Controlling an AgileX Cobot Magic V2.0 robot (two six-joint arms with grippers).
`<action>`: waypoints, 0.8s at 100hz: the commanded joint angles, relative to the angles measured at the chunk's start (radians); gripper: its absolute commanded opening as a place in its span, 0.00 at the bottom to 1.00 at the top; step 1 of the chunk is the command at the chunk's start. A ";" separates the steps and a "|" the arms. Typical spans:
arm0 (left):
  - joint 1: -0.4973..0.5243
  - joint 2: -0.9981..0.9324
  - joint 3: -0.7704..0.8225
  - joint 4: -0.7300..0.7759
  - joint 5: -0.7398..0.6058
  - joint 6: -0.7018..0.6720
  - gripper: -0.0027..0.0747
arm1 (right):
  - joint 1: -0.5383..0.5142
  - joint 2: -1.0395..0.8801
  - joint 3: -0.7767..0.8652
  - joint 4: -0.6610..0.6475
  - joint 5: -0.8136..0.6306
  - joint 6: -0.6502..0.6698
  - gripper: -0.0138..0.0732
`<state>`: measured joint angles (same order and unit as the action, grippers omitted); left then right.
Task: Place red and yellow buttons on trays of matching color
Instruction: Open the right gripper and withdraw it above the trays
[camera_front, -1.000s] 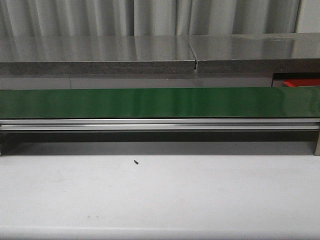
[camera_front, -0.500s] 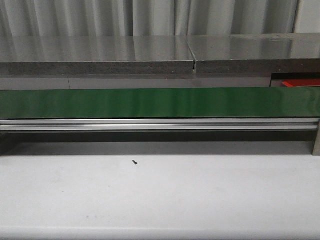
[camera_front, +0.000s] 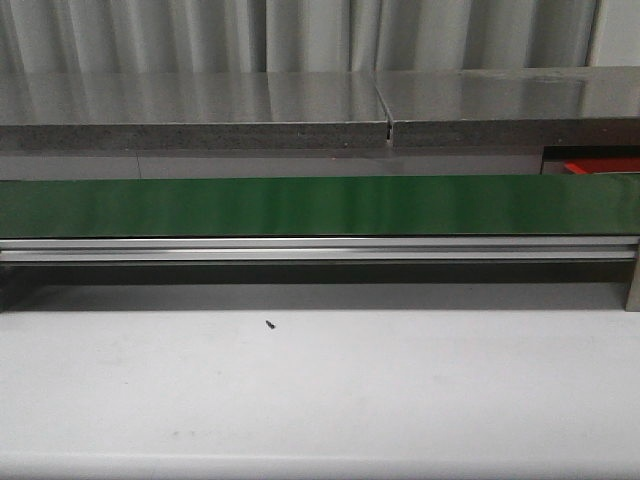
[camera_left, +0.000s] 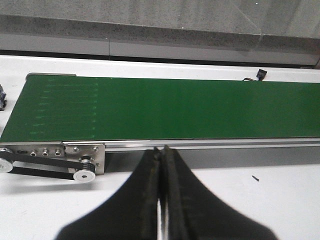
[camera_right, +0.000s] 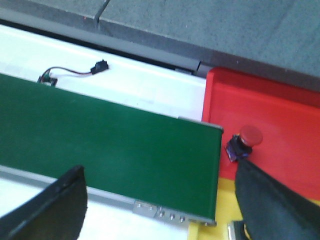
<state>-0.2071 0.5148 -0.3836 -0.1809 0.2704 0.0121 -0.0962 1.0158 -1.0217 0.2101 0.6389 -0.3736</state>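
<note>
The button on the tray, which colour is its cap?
Red cap on the button, best seen in the right wrist view.

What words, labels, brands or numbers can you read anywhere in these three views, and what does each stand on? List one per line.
None: no readable text shows in any view.
The green conveyor belt bears only faint pale marks, not letters.
The red button and the red tray show no label.

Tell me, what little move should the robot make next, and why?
Probably wait with the right gripper open: the green belt carries no button, and the red button already sits on the red tray. The left gripper has its fingers closed.
</note>
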 joint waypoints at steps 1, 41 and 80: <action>-0.007 0.002 -0.026 -0.013 -0.070 -0.007 0.01 | 0.001 -0.131 0.109 0.000 -0.095 0.002 0.85; -0.007 0.002 -0.026 -0.013 -0.070 -0.007 0.01 | 0.001 -0.513 0.457 0.004 -0.063 0.003 0.81; -0.007 0.002 -0.026 -0.013 -0.070 -0.007 0.01 | 0.001 -0.556 0.462 0.004 -0.062 0.003 0.05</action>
<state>-0.2071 0.5148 -0.3836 -0.1809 0.2704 0.0121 -0.0954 0.4562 -0.5329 0.2101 0.6422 -0.3730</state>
